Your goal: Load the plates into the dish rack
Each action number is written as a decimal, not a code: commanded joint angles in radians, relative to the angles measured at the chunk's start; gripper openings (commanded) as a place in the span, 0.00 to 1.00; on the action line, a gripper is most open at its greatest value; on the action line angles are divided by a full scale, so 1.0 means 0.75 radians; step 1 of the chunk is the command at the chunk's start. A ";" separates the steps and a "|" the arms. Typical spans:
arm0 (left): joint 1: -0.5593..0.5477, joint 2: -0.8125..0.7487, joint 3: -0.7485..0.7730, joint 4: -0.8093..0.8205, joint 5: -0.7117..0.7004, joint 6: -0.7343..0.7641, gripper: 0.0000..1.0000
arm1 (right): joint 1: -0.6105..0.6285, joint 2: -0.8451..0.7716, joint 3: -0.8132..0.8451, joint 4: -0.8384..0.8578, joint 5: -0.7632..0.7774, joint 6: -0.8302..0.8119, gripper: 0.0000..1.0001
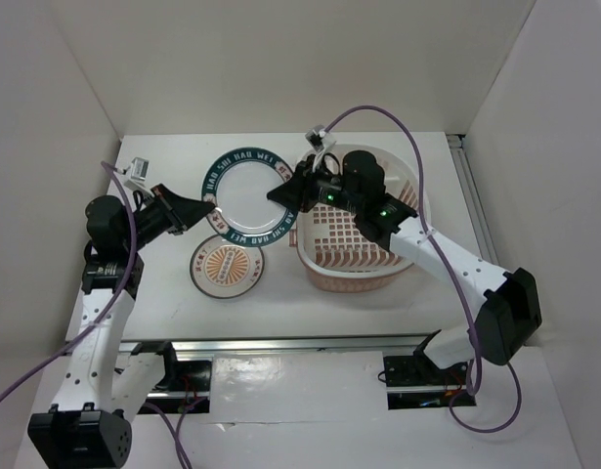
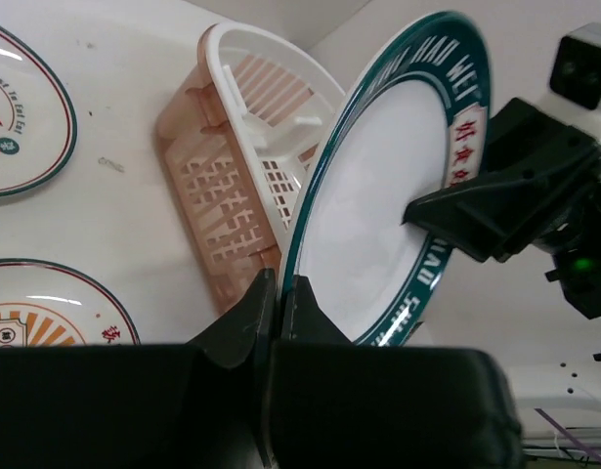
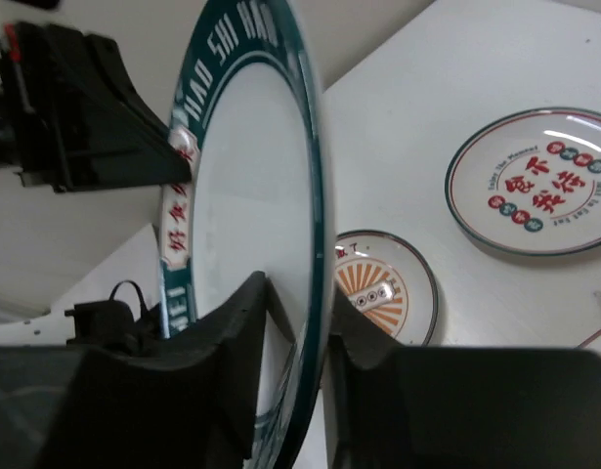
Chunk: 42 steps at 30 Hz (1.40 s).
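Closest to lens: left gripper, pinched narrow on edge of teal-rimmed plate; same on opp. edge w/ right gripper, clamped across rim. Held up off table between the two, roughly level as seen from above. Main risk, as a judgement: two grips on one stiff plate, so any mismatch in arm motion could twist or pry rim out of one pinch and drop it onto sunburst plate, lying flat just below left gripper's tip; chipping likely. Thin glossy rim, small contact each side, so slip also possible if either lets go early. Prob. needs clean handover to one arm before travel. Dish rack under and behind right gripper's wrist, pink, slotted, no plate visible in it yet; near wall could catch plate's lower edge if brought in too low. Red-green character plate flat on table beyond right gripper's fingers, apart from sunburst one; not seen from above, prob. hidden under held plate. Purple cable looping over right arm, above rack; snag chance looks small.
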 commanded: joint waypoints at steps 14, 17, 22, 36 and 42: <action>-0.073 0.031 0.113 -0.302 -0.316 0.212 1.00 | 0.004 -0.236 0.133 -0.372 0.582 -0.104 0.00; -0.073 -0.016 0.142 -0.401 -0.400 0.294 1.00 | 0.004 -0.331 0.211 -0.601 0.923 -0.117 0.00; -0.073 -0.016 0.181 -0.589 -0.474 0.403 1.00 | 0.047 -0.376 0.299 -0.875 1.328 -0.090 0.00; -0.073 -0.049 0.087 -0.577 -0.488 0.419 1.00 | 0.255 -0.218 0.123 -1.196 1.701 0.262 0.00; -0.073 -0.061 0.087 -0.577 -0.488 0.419 1.00 | 0.282 -0.175 0.109 -1.209 1.734 0.311 0.00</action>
